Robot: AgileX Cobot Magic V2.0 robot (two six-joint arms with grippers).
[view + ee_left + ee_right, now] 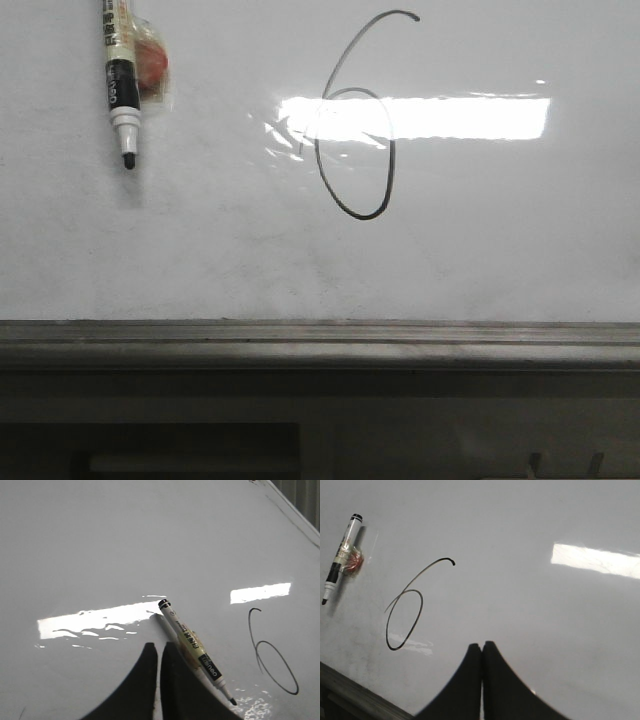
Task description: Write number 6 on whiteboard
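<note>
The number 6 (362,217) is a thin dark line on the whiteboard (500,230), a tall narrow loop with a long curved tail. It also shows in the left wrist view (249,625) and the right wrist view (393,649). A black-tipped marker pen (120,85) lies on the board to the far left of the 6, with an orange patch under clear tape on its barrel. My left gripper (159,644) is shut and empty; the marker (192,642) appears just beside its fingers. My right gripper (482,644) is shut and empty, off to the side of the 6. Neither gripper shows in the front view.
A bright rectangular light glare (450,117) crosses the board over the loop. A grey metal ledge (320,340) runs along the board's near edge and also shows in the right wrist view (350,690). The board's far edge shows in the left wrist view (295,515).
</note>
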